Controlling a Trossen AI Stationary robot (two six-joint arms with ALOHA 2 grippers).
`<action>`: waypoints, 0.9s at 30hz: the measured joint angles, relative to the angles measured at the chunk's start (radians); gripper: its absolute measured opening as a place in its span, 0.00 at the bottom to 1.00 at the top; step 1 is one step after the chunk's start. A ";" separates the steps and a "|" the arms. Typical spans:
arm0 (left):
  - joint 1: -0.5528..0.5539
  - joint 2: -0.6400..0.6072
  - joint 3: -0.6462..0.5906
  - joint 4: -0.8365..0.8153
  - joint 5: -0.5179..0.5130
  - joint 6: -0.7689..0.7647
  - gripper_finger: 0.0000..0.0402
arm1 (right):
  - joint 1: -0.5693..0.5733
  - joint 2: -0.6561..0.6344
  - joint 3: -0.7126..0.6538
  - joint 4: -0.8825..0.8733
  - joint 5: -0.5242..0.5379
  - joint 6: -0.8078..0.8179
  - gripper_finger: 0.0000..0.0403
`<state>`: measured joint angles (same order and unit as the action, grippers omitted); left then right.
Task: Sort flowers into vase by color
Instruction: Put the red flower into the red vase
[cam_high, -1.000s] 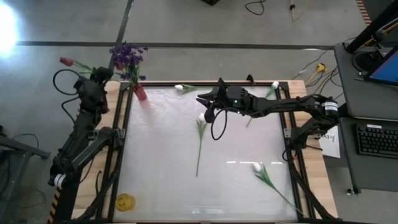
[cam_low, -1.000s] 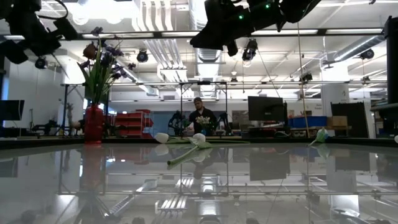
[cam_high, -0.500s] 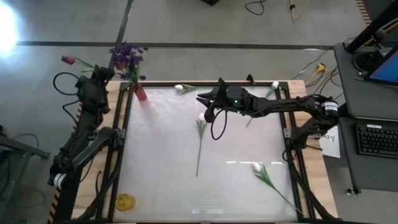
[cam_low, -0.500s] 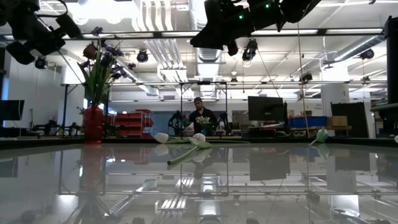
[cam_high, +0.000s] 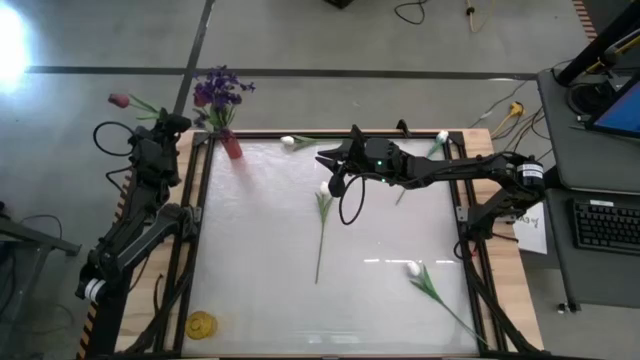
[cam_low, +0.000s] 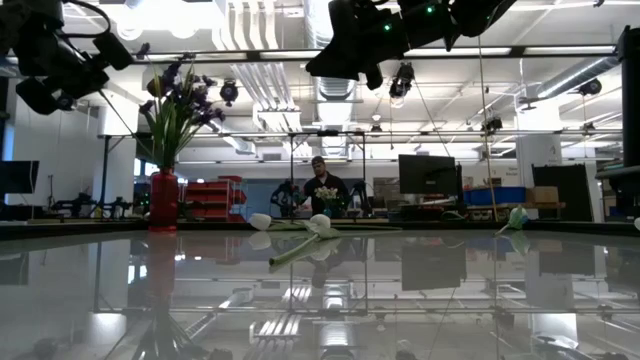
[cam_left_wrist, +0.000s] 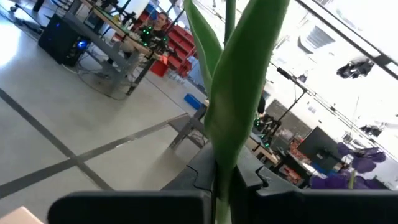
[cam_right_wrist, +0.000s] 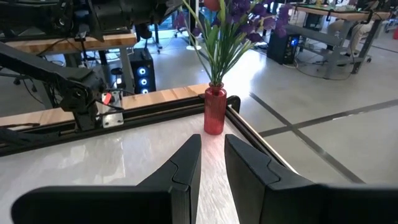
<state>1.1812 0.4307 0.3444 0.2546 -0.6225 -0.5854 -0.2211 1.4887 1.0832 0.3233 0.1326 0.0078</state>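
Note:
My left gripper (cam_high: 168, 123) hangs high over the table's far left corner, shut on the dark red tulip (cam_high: 119, 100), whose head points out past the table's left edge. Just to its right a red vase (cam_high: 231, 148) stands on its base, holding the purple bunch (cam_high: 221, 90). My right gripper (cam_high: 337, 183) hovers nearly shut, high above the head of a white tulip (cam_high: 322, 225) lying mid-table, and touches nothing. In the right wrist view the right gripper (cam_right_wrist: 211, 146) faces the vase (cam_right_wrist: 214, 111). My left gripper (cam_left_wrist: 222, 179) pinches the red tulip's green stem (cam_left_wrist: 225, 155), together with a broad leaf (cam_left_wrist: 245, 81), between its two fingers. The flower is lifted clear of the table. The stem's lower end does not show.
Three more white tulips lie on the glass: at the far edge (cam_high: 290, 141), at the far right corner (cam_high: 441, 137) and near the right edge (cam_high: 413, 268). A yellow object (cam_high: 202, 323) sits at the near left corner. A person sits far behind the table (cam_low: 322, 190).
My left gripper has moved a little toward the table's right, carrying the red tulip with it. The vase with the purple bunch has shifted slightly to the right as well. My right arm has kept still.

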 joint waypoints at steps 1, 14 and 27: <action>0.000 0.002 0.000 0.000 0.002 0.000 0.00 | 0.000 0.000 0.000 0.000 0.000 0.000 0.16; -0.081 0.008 -0.001 0.062 0.023 0.057 0.00 | 0.000 0.000 0.000 0.000 0.001 0.000 0.16; -0.135 0.054 -0.001 0.136 0.005 0.172 0.00 | -0.002 0.000 0.000 -0.001 0.001 0.000 0.16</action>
<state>1.0466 0.4848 0.3431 0.3904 -0.6172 -0.4136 -0.2230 1.4887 1.0832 0.3222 0.1331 0.0078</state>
